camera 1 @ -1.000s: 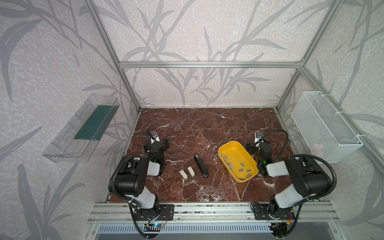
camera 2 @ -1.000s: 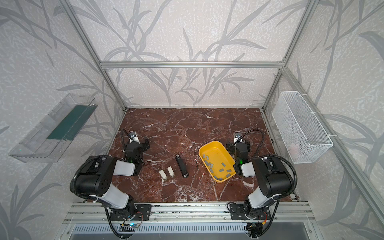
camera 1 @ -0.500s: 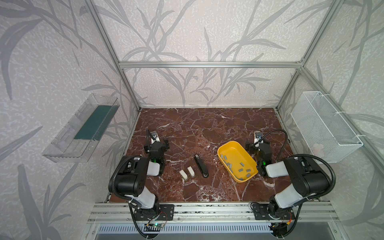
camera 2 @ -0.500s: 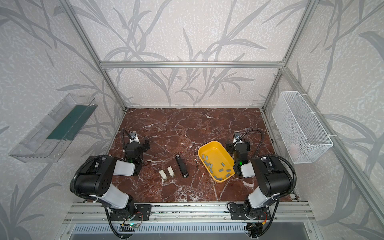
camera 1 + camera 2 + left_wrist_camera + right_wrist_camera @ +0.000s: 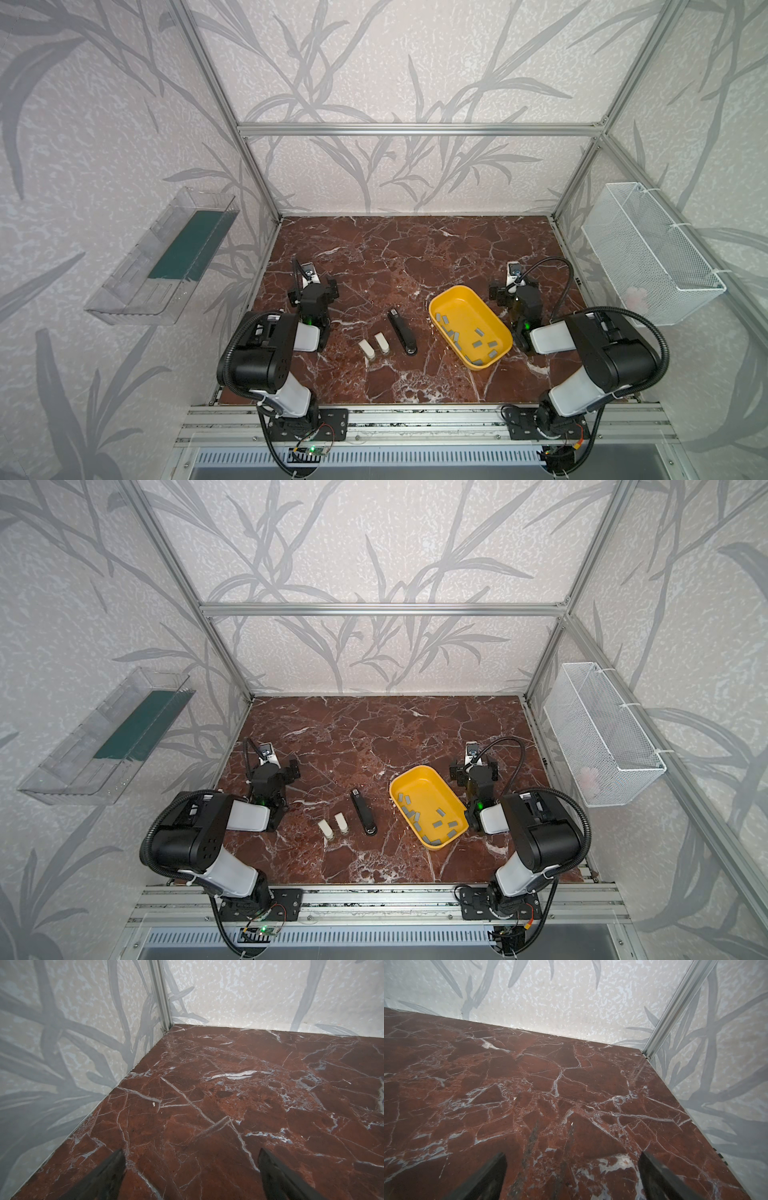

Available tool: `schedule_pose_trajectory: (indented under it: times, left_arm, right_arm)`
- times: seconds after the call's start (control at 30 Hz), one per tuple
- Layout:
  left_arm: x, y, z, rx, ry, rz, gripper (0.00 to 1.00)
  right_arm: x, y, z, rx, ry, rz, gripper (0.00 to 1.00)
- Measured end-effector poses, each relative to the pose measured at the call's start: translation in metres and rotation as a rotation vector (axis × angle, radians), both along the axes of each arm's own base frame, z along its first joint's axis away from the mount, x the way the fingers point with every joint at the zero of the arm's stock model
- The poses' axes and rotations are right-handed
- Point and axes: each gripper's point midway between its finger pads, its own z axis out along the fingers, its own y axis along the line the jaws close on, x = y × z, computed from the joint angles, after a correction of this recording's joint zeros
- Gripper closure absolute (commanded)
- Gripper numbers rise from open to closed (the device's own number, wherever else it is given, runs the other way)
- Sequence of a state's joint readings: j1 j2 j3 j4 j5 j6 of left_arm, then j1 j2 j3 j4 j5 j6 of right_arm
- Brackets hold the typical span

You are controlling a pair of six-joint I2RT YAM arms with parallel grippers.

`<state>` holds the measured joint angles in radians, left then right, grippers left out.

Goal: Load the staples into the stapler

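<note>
staples (image 5: 478,343) lie in the yellow tray (image 5: 440,297), right of centre, in neither gripper. left gripper (image 5: 191,1150) and right gripper (image 5: 572,1153) both stand with jaws wide apart, gripping nothing, over bare table (image 5: 415,257) near the left and right walls. the far half of the table is open; the right gripper is close to the tray's right rim. the staples are short grey strips, scattered flat. the black stapler (image 5: 402,337) lies left of the tray, with two cream minis (image 5: 368,348) further left.
</note>
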<state>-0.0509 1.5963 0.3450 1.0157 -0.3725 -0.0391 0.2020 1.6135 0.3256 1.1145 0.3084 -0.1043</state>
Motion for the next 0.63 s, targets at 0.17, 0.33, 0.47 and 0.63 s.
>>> schedule_pose_trajectory:
  times: [0.17, 0.33, 0.47, 0.63]
  left_arm:
    - [0.0, 0.0, 0.0, 0.0, 0.0, 0.0, 0.01]
    - [0.0, 0.0, 0.0, 0.0, 0.0, 0.0, 0.01]
    - [0.0, 0.0, 0.0, 0.0, 0.0, 0.0, 0.01]
    - [0.0, 0.0, 0.0, 0.0, 0.0, 0.0, 0.01]
  right_arm:
    - [0.0, 0.0, -0.001, -0.001, 0.004, 0.0, 0.01]
    - [0.0, 0.0, -0.002, -0.002, 0.007, 0.0, 0.01]
    - [-0.002, -0.001, -0.006, -0.003, 0.027, 0.001, 0.01]
    - [-0.002, -0.004, -0.012, 0.005, 0.051, 0.0, 0.01]
